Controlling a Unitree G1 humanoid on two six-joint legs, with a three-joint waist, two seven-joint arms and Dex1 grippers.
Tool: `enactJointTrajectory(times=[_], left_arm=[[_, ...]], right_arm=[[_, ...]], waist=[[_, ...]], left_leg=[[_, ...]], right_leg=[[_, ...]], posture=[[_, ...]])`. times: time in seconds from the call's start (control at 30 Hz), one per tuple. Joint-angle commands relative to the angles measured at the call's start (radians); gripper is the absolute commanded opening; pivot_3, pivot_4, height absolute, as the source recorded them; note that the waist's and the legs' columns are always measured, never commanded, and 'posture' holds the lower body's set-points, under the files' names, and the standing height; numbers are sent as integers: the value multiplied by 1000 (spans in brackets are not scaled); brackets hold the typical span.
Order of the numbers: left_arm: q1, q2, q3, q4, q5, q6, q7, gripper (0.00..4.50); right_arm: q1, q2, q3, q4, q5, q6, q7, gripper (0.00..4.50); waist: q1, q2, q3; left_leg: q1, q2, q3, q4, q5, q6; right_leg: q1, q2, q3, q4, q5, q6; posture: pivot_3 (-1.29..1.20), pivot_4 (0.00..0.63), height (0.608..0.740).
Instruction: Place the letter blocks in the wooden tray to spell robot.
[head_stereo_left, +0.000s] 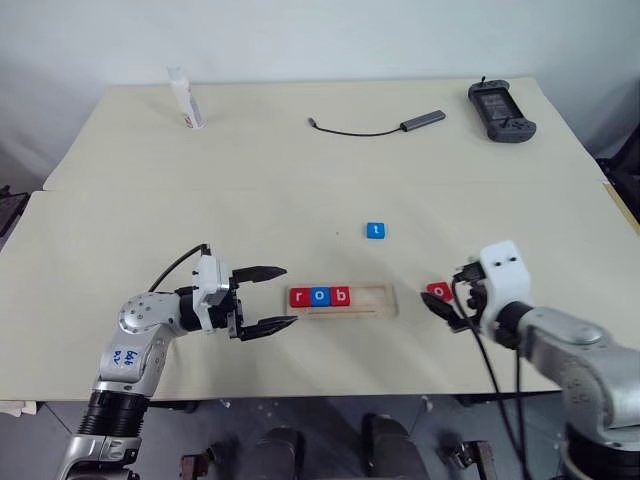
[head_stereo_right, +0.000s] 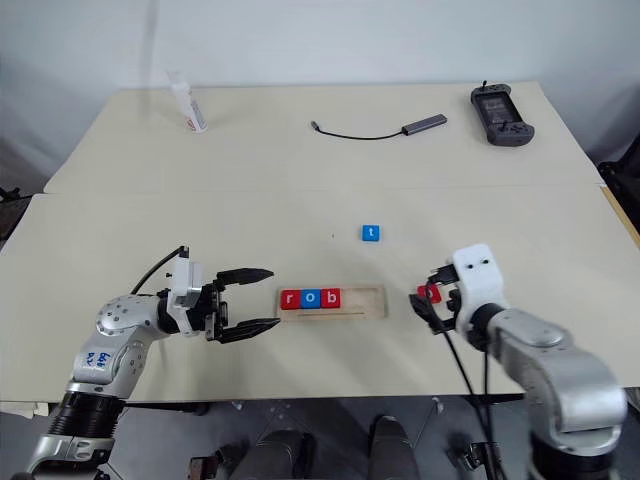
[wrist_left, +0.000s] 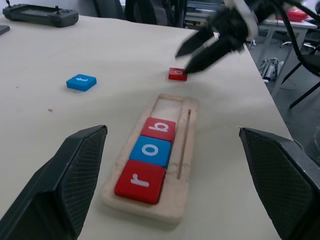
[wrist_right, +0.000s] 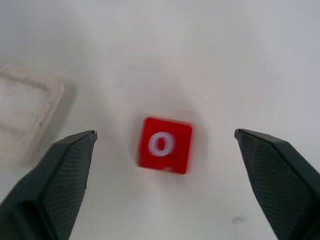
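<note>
While the wooden tray (head_stereo_left: 340, 300) holds r, o, b, the red o block (wrist_right: 164, 144) lies just at its 3 o'clock, under the wide-open right gripper (wrist_right: 165, 145). It looks light, rigid, smooth: pinch opposite edges. The left gripper (head_stereo_left: 268, 297) gapes empty.

Lower left, the left gripper (head_stereo_left: 268, 298) points level rightward, jaws apart; lower right, the right gripper (head_stereo_left: 440, 308) gapes, angled down.
</note>
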Motion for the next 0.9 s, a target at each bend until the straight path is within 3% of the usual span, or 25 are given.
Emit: enactJointTrajectory(times=[0.03,0.1,0.23,0.43,0.63,0.73,0.9], left_arm=[[15,8,14,-41,-7,-29,-11,4500],[24,11,14,-49,-7,-35,-15,4500],[37,21,8,-73,-8,-36,-25,4500],[56,16,-4,-110,10,-44,-1,4500],[92,28,8,-138,7,-41,18,4500],[110,31,10,-152,7,-42,28,4500],[131,36,18,-162,12,-51,45,4500]], right_arm=[[59,-160,10,100,-8,-359,313,4485],[71,-244,49,226,-34,-580,487,4485],[-32,-303,183,502,-125,-890,667,4485],[-324,-213,376,964,-252,-1209,859,4485],[-466,-141,429,1183,-305,-1325,914,4485],[-496,-130,452,1233,-319,-1343,950,3847],[-521,-115,463,1271,-330,-1341,982,2327]], waist=[[-1,-1,0],[-4,-1,0],[-9,-2,1],[-10,-2,1],[-5,-2,1],[-4,-2,1],[-5,-2,1]], left_leg=[[0,1,0,0,0,0],[2,1,0,-1,0,0],[5,3,3,-1,0,0],[5,3,4,0,0,0],[3,4,2,0,-1,0],[2,4,1,2,-1,0],[2,4,1,5,-2,-1]], right_leg=[[1,0,0,0,0,0],[3,1,-1,-1,0,1],[6,1,0,-3,1,1],[6,1,0,-6,1,2],[4,1,-2,-8,1,2],[5,1,-3,-8,1,2],[6,1,-4,-8,1,2]], posture=[[0,150,740],[0,150,740],[0,150,740],[0,150,740],[0,150,740],[0,150,740],[0,150,740]])
